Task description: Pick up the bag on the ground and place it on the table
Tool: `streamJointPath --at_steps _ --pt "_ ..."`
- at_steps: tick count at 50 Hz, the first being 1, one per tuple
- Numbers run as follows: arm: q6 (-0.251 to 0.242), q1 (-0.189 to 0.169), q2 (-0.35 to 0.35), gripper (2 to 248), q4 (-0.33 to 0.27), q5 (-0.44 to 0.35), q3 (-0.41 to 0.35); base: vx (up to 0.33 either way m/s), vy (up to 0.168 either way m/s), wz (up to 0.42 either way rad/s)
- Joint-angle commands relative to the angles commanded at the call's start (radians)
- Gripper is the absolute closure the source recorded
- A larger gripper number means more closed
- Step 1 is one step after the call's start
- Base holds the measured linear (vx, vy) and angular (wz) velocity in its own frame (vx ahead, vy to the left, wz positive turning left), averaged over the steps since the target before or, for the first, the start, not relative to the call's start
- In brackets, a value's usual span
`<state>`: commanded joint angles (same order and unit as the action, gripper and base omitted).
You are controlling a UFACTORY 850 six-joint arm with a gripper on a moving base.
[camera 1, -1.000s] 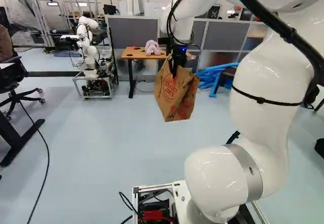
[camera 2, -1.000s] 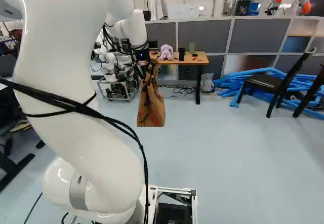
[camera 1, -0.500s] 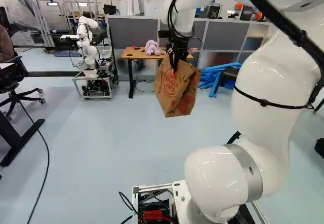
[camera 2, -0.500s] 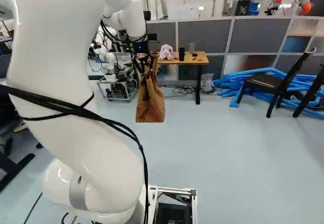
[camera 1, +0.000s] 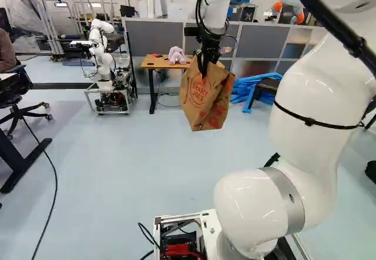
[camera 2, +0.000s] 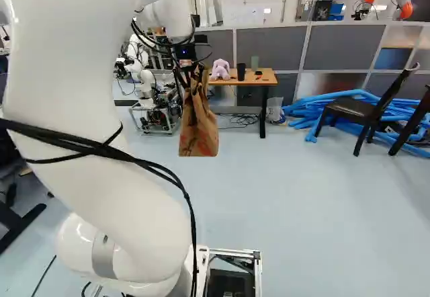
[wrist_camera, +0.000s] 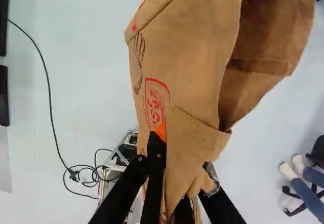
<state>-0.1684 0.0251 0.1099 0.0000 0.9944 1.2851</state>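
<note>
The brown paper bag [camera 1: 205,98] hangs in the air above the floor [camera 2: 302,196], held by its upper edge in the end effector [camera 1: 203,70], ahead of the white arm [camera 1: 314,113]. In the wrist view the end effector [wrist_camera: 183,155] has its two fingers drawn in on the paper from opposite sides, with a little orange pad showing beside one fingertip; the bag spreads out ahead of them, creased where it is pinched, with red print and a drawing of a fork on one face. In the left base view the bag slants a little and its top overlaps the wooden desk [camera 2: 269,78], which stands on the floor beyond it; in the right base view the bag hangs to the left of most of the desk, its bottom lower than the desktop. The desk carries a lilac plush toy [camera 2: 220,69], a black cup [camera 2: 241,72] and a greenish cup [camera 2: 254,62] (the plush sits nearer the end by the bag in the right base view). Grey partition panels [camera 2: 269,47] stand behind the desk. Right of it in that view, blue tubes [camera 2: 312,109] lie in a heap, with a black chair [camera 2: 356,107] among them. Another robot [camera 1: 100,48], white too, stands on a wheeled frame left of the desk in the left base view
</note>
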Motion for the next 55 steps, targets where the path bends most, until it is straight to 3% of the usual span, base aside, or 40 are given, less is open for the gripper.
streamJointPath --at_steps 55 --pt "0.000 -0.002 -0.019 229 0.000 0.134 0.132 0.000 0.000 0.000"
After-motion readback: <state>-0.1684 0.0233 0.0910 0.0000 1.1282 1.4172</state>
